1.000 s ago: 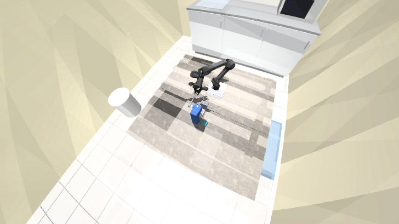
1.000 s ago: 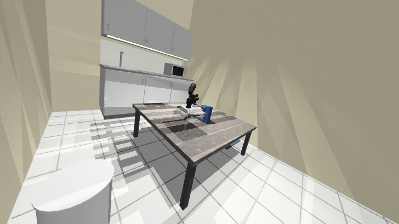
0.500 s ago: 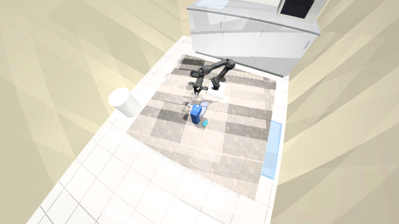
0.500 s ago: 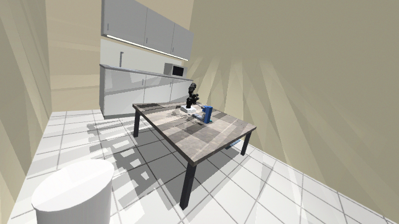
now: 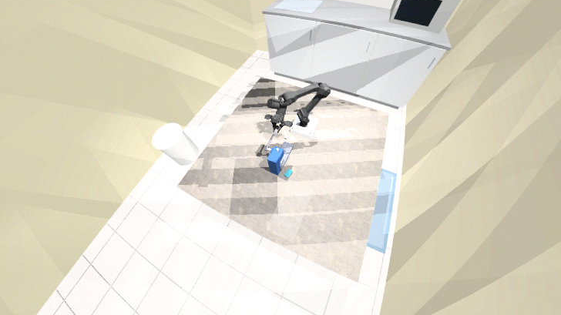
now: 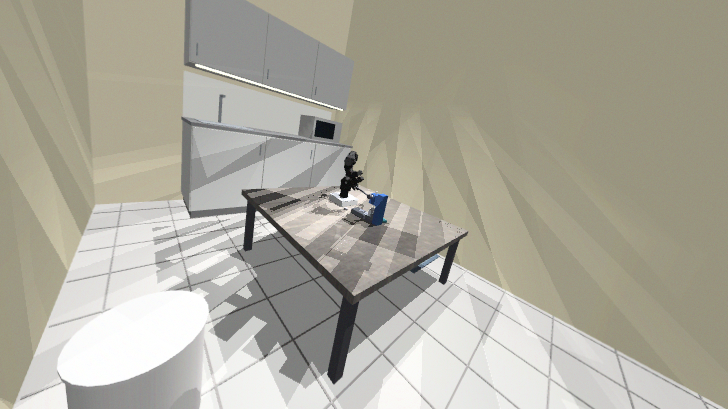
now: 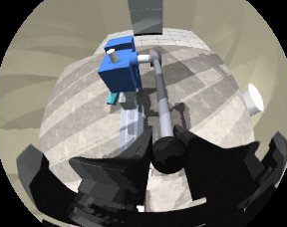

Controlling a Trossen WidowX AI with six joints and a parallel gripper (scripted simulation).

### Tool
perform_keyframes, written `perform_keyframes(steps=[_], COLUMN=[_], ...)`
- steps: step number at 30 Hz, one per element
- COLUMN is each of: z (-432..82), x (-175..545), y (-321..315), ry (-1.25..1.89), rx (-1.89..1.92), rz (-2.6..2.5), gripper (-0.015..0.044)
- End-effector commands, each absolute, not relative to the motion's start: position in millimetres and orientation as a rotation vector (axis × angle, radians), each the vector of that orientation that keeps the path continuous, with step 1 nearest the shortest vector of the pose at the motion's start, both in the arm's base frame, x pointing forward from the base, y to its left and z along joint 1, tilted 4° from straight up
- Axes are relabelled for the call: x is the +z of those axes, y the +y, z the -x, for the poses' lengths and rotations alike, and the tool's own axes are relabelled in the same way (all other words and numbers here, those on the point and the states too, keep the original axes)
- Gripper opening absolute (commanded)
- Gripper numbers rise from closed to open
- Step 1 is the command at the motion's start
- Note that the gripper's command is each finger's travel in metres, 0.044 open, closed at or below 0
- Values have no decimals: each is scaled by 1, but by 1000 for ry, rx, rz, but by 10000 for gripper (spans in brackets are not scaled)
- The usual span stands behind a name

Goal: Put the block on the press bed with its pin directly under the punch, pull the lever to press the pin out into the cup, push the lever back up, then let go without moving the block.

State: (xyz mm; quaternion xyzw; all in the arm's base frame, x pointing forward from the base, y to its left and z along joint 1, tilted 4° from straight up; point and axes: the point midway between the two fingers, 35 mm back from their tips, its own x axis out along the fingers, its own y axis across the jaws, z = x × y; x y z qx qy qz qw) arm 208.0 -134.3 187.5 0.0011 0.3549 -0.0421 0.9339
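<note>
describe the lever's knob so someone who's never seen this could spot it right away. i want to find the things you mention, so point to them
On the big stone-patterned table [image 5: 327, 220] [image 6: 343, 269], find the upright blue press [image 5: 274, 161] [image 6: 379, 208] [image 7: 118, 70]. A slim grey lever [image 5: 271, 139] [image 7: 161, 95] runs from its side to the black robot fingers. The knob [image 7: 168, 154] is the round black ball at its end, unlike the angular fingers around it.

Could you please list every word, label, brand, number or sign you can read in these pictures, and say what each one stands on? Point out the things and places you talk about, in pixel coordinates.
There are none that I can read.
Blue press head [image 5: 275, 160] [image 6: 379, 209] [image 7: 118, 73]: no lettering shows.
Microwave-like box [image 5: 448, 7] [image 6: 306, 126]: no lettering shows on its visible faces.
White base under the arm [image 5: 308, 132] [image 6: 343, 200]: small dark marks at most, too small to tell whether they are text.
</note>
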Motion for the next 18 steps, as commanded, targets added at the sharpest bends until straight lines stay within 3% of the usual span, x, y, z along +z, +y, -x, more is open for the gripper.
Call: perform_keyframes(steps=[1,18], z=[-210,-214], x=[196,214], y=[-135,-134], ry=[708,708], rx=[-85,-85], rz=[2,2], gripper=[0,0])
